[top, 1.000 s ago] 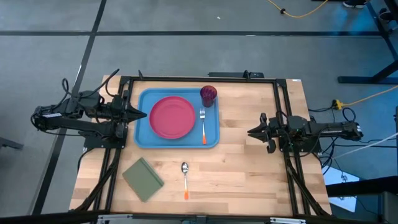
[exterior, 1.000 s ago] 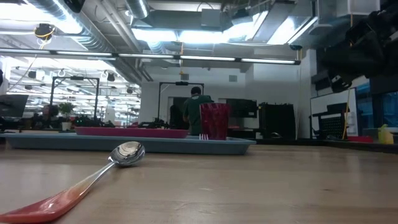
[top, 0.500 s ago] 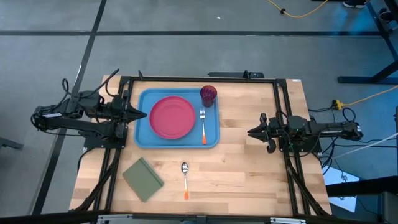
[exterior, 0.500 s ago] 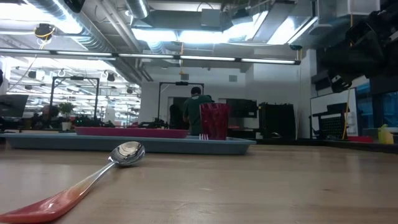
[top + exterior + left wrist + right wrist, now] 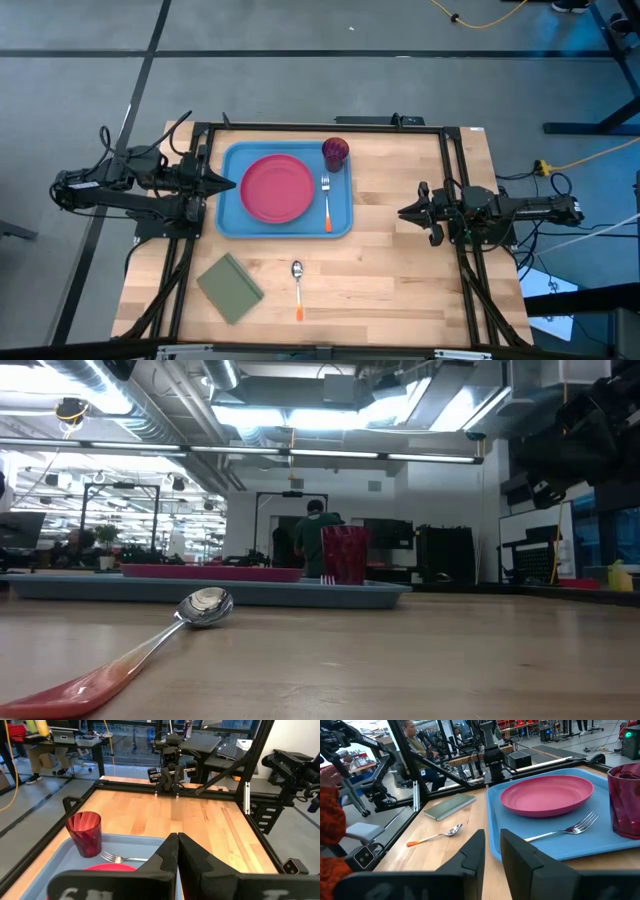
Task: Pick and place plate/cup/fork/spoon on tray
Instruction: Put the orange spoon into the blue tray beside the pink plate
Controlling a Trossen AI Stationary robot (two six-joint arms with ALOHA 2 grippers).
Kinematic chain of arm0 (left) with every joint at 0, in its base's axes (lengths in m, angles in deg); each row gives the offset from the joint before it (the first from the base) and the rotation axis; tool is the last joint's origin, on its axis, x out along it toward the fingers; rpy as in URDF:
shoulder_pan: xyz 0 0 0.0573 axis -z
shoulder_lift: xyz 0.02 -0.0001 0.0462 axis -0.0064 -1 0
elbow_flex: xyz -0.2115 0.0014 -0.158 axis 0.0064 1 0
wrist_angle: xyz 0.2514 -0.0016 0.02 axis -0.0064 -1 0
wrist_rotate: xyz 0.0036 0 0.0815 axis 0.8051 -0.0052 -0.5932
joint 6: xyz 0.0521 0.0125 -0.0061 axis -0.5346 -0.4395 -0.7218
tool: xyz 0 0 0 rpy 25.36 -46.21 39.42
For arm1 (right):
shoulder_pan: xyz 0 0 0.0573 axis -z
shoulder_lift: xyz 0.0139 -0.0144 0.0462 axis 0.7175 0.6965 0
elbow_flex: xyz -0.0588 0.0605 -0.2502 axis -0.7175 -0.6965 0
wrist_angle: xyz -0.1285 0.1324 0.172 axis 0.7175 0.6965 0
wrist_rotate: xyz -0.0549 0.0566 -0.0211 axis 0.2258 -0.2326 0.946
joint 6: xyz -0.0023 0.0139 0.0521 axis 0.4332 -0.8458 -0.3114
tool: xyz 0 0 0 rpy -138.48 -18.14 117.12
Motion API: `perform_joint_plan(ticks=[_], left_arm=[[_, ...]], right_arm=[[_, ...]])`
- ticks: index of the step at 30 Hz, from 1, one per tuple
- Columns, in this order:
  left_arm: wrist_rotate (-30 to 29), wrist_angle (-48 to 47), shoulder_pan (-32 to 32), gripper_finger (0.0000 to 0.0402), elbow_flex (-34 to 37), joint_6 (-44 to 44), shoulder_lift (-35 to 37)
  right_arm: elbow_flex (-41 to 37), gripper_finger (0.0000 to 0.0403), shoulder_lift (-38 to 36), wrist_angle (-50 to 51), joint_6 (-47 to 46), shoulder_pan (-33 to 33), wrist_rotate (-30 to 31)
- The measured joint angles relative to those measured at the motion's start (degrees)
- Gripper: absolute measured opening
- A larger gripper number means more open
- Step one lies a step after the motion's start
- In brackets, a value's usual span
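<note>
The light-blue tray point(image 5: 232, 160) lies on the far left part of the wooden table. On it rest the pink-red plate point(image 5: 276, 188), the fork point(image 5: 326, 200) to the plate's right, and the dark red cup point(image 5: 335, 152), upright in the far right corner. The spoon point(image 5: 298, 285) lies on the bare wood near the table's front edge, bowl toward the tray. My left gripper point(image 5: 228, 183) is shut and hangs level over the tray's left rim. My right gripper point(image 5: 405, 212) stands open, level, at the table's right side, pointing toward the tray with nothing between its fingers.
An olive-green pad point(image 5: 230, 288) lies at the front left, beside the spoon. Black frame rails point(image 5: 455, 180) run along the table's edges. Bare wood stretches between the tray and my right gripper. A person point(image 5: 314, 535) stands far back in the room.
</note>
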Motion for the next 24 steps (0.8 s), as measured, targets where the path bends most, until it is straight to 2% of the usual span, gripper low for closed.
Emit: perform_joint_plan(ticks=[13,19,24], left_arm=[[0.0,1.0,0.0,0.0,0.0,-0.2,0.0],[0.0,11.2,0.0,0.0,0.0,-5.4,-0.1],[0.0,19.3,0.0,0.0,0.0,-1.2,-0.1]], right_arm=[[0.0,0.0065,0.0,0.0,0.1,0.0,0.0],[0.0,0.0065,0.0,0.0,0.1,0.0,0.0],[0.0,0.0065,0.0,0.0,0.1,0.0,0.0]])
